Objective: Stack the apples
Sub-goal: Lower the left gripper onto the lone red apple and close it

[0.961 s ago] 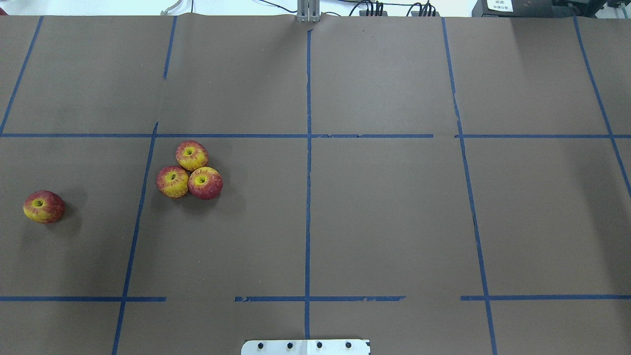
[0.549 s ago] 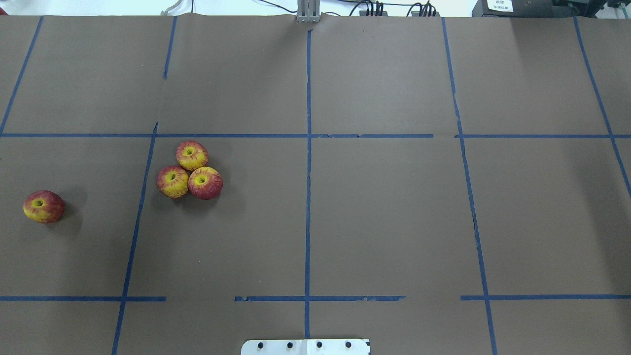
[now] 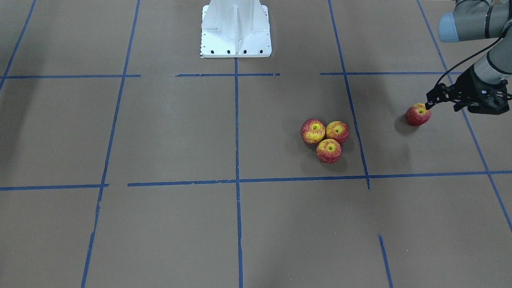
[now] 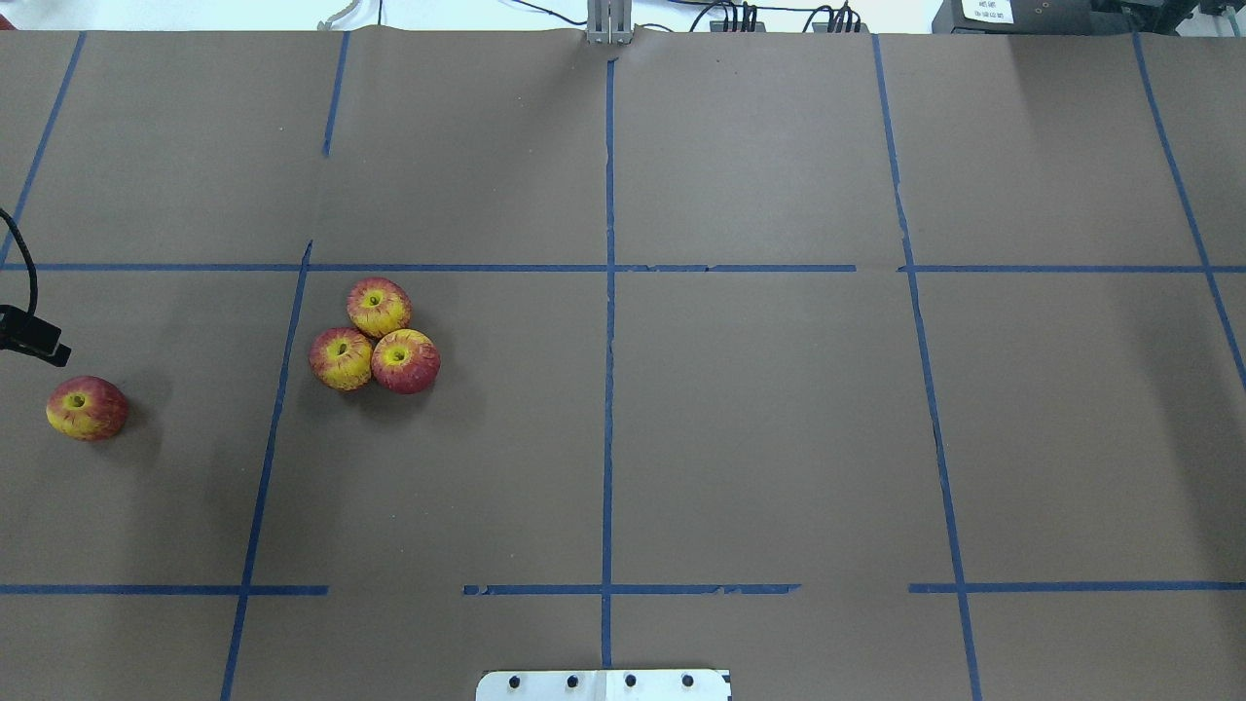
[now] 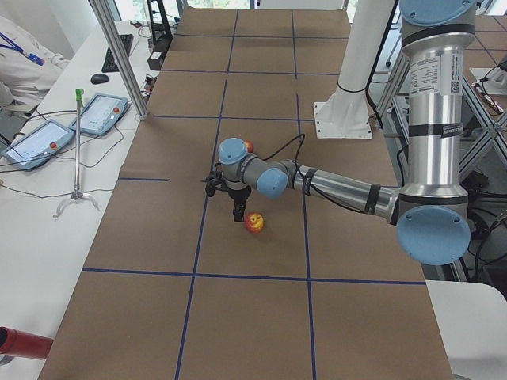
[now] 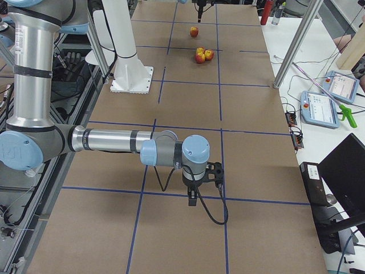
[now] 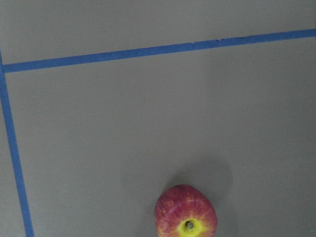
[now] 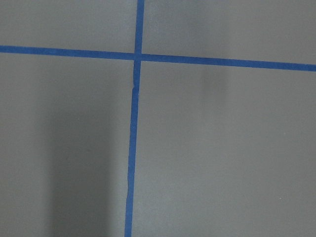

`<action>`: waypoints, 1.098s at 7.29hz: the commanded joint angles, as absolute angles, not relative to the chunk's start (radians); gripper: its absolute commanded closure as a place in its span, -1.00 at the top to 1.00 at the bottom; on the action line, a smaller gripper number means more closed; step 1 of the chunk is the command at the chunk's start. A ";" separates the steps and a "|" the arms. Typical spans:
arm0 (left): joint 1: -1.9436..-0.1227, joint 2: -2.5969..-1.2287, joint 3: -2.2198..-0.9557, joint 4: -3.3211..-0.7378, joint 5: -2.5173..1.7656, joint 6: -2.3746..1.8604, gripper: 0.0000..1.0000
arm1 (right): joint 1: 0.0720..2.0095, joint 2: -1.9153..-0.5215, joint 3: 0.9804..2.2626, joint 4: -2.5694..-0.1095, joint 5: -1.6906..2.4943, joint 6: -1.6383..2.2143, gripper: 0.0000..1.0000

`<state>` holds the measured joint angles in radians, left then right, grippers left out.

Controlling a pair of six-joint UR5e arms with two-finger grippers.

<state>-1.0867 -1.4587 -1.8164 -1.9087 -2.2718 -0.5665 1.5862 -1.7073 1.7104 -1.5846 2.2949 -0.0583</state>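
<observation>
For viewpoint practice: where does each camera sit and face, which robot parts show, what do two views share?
Front: across table, steeply down; base, left claw by lone apple.
Overhead: from behind, down; left claw's edge.
Left: table end; left arm.
Right: other end; right arm, right claw.
Left wrist: down on lone apple.
Right wrist: down on tape lines.
Shared: front and overhead show apple cluster.

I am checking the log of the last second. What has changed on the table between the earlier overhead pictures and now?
The left hand has come into the overhead view from the left edge and is now near the lone apple. No apple moved: the lone apple and the touching cluster of three lie where they were.
</observation>
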 commanded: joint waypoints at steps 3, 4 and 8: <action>-0.982 -1.428 -1.766 -2.066 -2.186 -0.705 1.00 | 1.586 -1.707 1.710 -1.585 2.295 -0.058 1.00; -0.939 -1.431 -1.766 -2.066 -2.177 -0.763 1.00 | 1.586 -1.707 1.710 -1.585 2.295 -0.058 1.00; -0.894 -1.437 -1.714 -2.063 -2.175 -0.772 1.00 | 1.586 -1.707 1.710 -1.585 2.295 -0.058 1.00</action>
